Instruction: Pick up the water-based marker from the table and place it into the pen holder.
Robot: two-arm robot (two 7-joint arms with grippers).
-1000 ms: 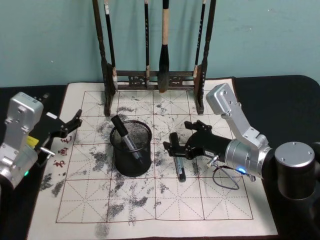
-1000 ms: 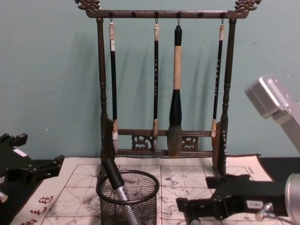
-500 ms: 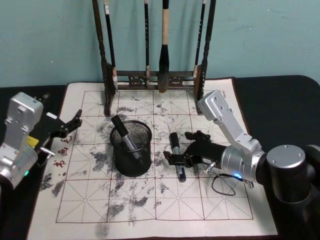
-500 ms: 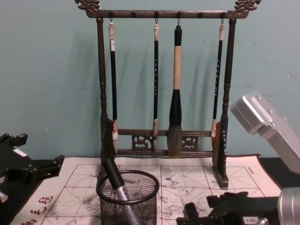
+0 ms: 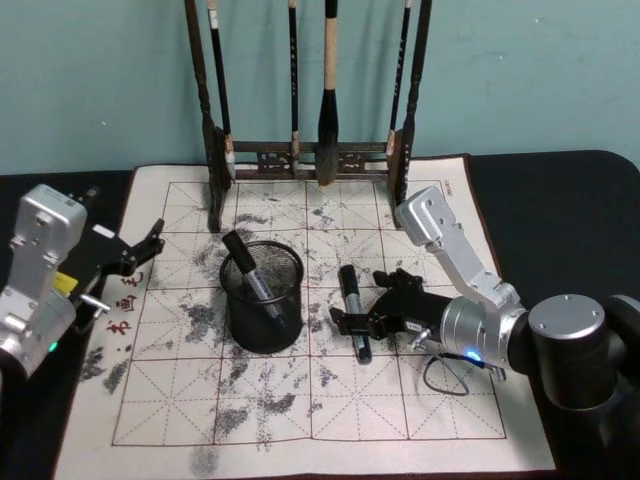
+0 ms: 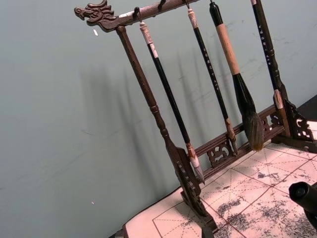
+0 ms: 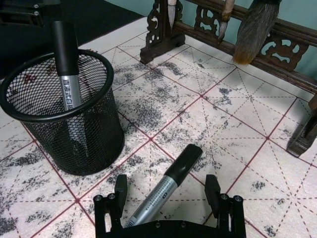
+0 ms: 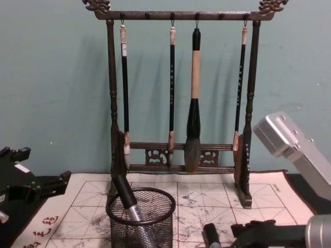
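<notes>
Looking from the head view, the right gripper [image 5: 361, 300] straddles the water-based marker [image 5: 350, 283], which lies just right of the pen holder [image 5: 262, 325]; the left gripper [image 5: 135, 255] is parked far left. In the right wrist view the right fingers [image 7: 120, 191] stand apart around the barrel, so an off-centre squeeze could roll it away.

Nothing here reads clearly to me. Red characters [image 5: 126, 301] stand on the left margin of the gridded paper mat [image 5: 360, 405], too blurred to make out. The marker [image 7: 161, 193] on the mat bears dark print on its silver barrel, too small to read.
</notes>
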